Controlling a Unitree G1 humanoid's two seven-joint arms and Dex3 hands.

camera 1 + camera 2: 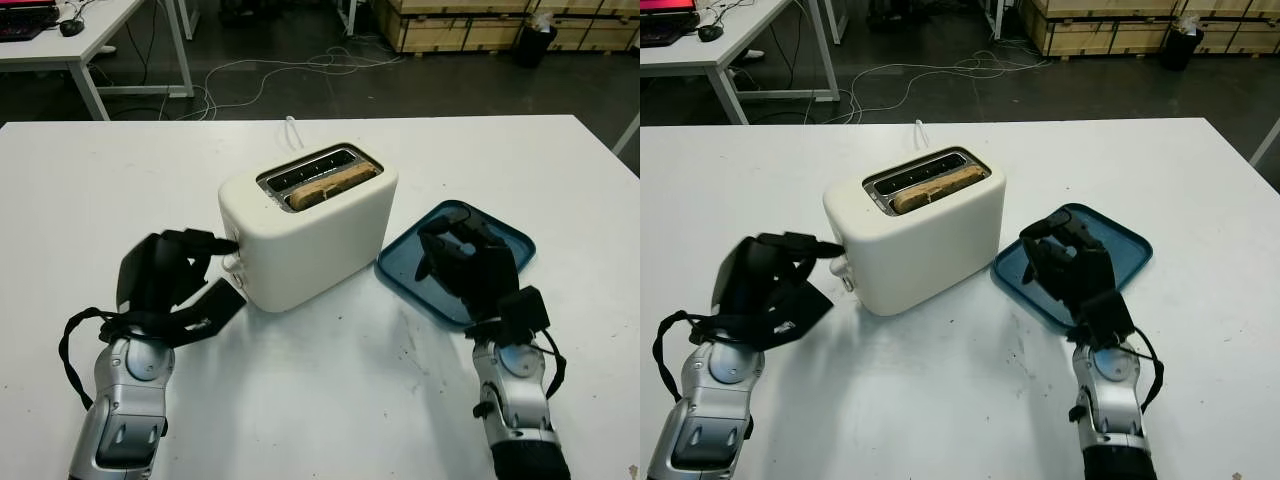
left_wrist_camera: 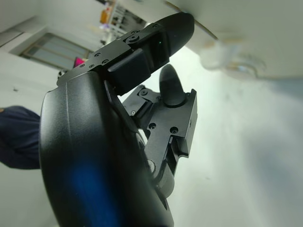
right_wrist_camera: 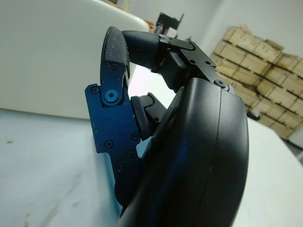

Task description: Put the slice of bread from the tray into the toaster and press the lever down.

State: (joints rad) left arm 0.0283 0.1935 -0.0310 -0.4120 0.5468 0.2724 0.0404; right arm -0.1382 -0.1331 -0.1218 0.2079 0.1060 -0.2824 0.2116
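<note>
One left robot hand [image 1: 170, 270] touches toaster [image 1: 310, 235] end.

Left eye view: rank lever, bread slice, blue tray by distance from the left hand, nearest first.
From the left hand:
1. Lever, on the toaster's end face, at its fingertips.
2. Bread slice, in the toaster's near slot.
3. Blue tray, beyond the toaster, under the right hand.

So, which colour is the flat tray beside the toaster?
The flat plastic tray is blue, seen best in the left eye view.
</note>
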